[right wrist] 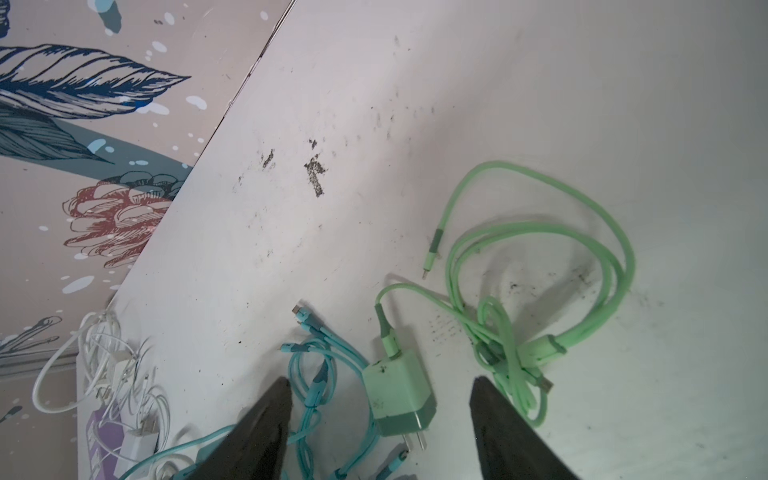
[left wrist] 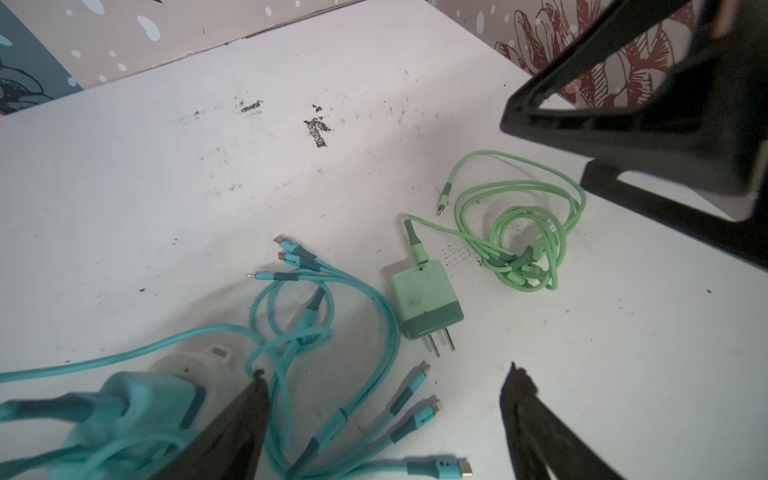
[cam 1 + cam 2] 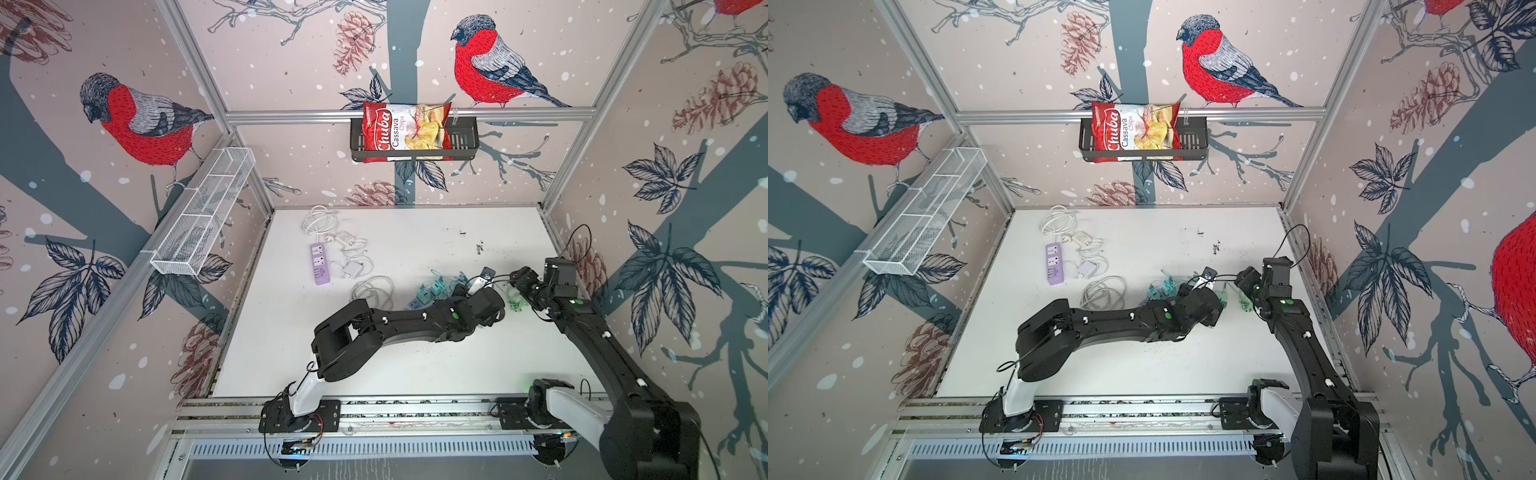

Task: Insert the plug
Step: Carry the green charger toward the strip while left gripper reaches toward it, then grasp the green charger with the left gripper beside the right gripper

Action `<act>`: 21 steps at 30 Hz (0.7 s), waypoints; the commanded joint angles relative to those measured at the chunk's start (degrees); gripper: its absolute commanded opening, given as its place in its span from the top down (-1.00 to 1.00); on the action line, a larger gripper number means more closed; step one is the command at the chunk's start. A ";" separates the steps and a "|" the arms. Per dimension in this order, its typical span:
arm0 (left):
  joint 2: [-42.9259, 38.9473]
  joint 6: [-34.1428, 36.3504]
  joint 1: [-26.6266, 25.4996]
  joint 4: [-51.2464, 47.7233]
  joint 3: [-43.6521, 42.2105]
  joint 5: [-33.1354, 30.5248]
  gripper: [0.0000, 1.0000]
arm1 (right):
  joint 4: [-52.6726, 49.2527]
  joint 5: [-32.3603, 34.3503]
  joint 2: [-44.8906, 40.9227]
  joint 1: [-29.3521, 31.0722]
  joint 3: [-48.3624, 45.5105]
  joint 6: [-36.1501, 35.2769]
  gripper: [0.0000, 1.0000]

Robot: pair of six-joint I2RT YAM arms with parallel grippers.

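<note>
You are at pick-up: your left gripper point(image 2: 386, 371) and right gripper point(image 1: 381, 380) hover wide and empty above the mint-green two-prong plastic charger point(image 1: 399, 395). Next, pinch its body squarely.

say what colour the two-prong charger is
The wall charger is mint green, darker at the prongs; left wrist view.

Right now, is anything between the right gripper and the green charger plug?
Nothing visible. The green charger plug lies uncovered on the table, showing between the open right gripper tips in the right wrist view. The teal cable lies close alongside, and the plug's own green cable trails from the end opposite its prongs.
</note>
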 commanded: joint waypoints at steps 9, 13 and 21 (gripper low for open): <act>8.44 -5.48 -0.20 -4.60 8.52 -2.20 -0.69 | -1.36 -2.79 0.90 -4.73 0.99 -6.23 -0.36; 12.30 -5.14 -0.20 -7.02 13.45 -1.26 -0.69 | -1.53 -4.38 0.25 -6.09 0.02 -7.44 -0.36; 15.17 -6.31 0.28 -7.13 15.53 -0.62 -0.70 | -1.28 -5.30 -1.29 -7.38 -2.12 -8.14 -0.36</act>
